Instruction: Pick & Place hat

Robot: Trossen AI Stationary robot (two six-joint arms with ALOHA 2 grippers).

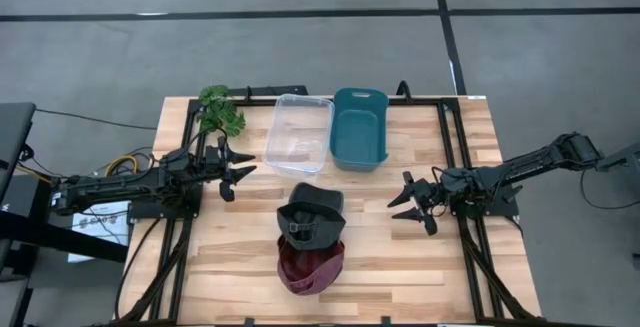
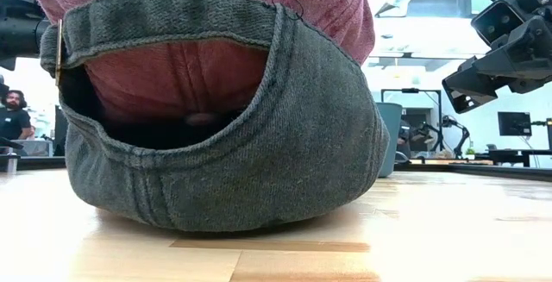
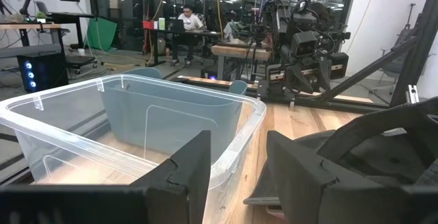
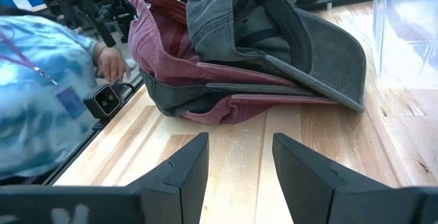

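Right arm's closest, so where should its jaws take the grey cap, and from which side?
Probably the grey cap by its flat brim, which juts out thin toward the bins; a low approach from the right suits its open jaws. The crown is bulky and rests on the red cap, risking grabbing both.

The dark grey denim cap point(image 1: 312, 214) covers the twelve o'clock half of the maroon cloth cap point(image 1: 309, 266) beneath it. In the low view the caps overrun the top edge. A blurred person in a tie-dye shirt point(image 4: 41, 94) is cut off at nine o'clock.
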